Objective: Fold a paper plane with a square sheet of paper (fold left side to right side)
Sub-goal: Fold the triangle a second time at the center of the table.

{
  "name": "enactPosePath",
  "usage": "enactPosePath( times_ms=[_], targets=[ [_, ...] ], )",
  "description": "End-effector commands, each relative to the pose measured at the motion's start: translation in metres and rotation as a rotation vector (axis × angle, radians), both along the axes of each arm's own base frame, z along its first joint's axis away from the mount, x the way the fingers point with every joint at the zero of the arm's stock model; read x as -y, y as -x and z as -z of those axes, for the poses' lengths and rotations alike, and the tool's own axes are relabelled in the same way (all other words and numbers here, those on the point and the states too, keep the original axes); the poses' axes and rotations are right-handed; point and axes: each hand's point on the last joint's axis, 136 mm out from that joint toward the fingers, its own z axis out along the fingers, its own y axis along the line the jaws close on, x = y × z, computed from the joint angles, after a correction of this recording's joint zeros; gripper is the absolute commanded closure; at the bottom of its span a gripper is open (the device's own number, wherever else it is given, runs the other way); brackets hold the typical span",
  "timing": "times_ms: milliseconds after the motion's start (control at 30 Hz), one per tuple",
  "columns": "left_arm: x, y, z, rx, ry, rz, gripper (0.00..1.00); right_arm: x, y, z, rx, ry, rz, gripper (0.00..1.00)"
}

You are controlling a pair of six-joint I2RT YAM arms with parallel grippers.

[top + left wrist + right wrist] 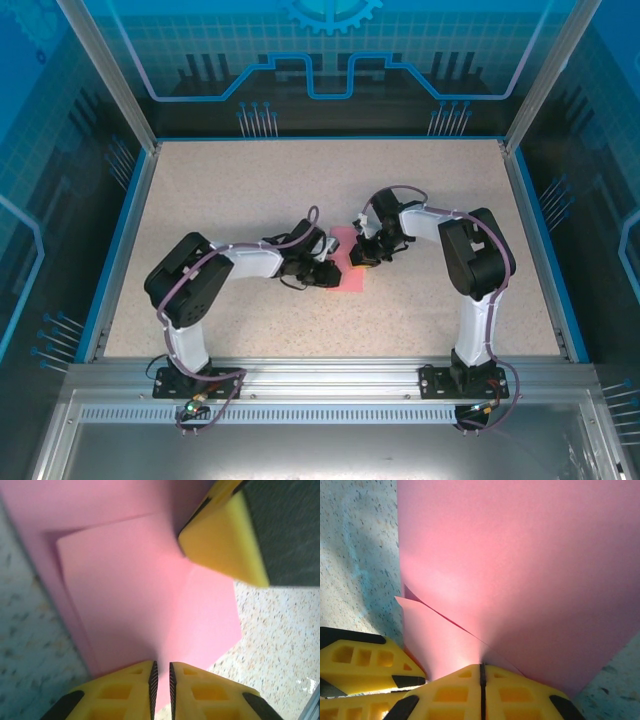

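On the table [220, 190], with right claw [481, 666] pinching the pink sheet [125, 590], match edges before creasing.

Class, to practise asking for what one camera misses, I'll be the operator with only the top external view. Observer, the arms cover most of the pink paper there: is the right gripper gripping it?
Observer: Yes. In the right wrist view the right gripper has its jaws shut on the square sheet of paper, which spreads out from the tips.
Operator: Is the paper folded?
Observer: Yes, the left wrist view shows one pink layer lying over another, on the speckled table.
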Motion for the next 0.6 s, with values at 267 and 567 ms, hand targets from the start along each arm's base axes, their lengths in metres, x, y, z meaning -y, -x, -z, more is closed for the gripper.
enactPosePath(
  times_ms=[267, 567],
  targets=[
    [-0.033, 0.040, 0.014, -0.131, -0.037, -0.012, 0.82, 0.009, 0.007, 0.015, -0.044, 0.079, -0.004, 0.91],
    [-0.043, 0.025, -0.028, -0.027, 0.057, -0.035, 0.75, -0.002, -0.016, -0.017, 0.061, -0.040, 0.032, 0.77]
  ],
)
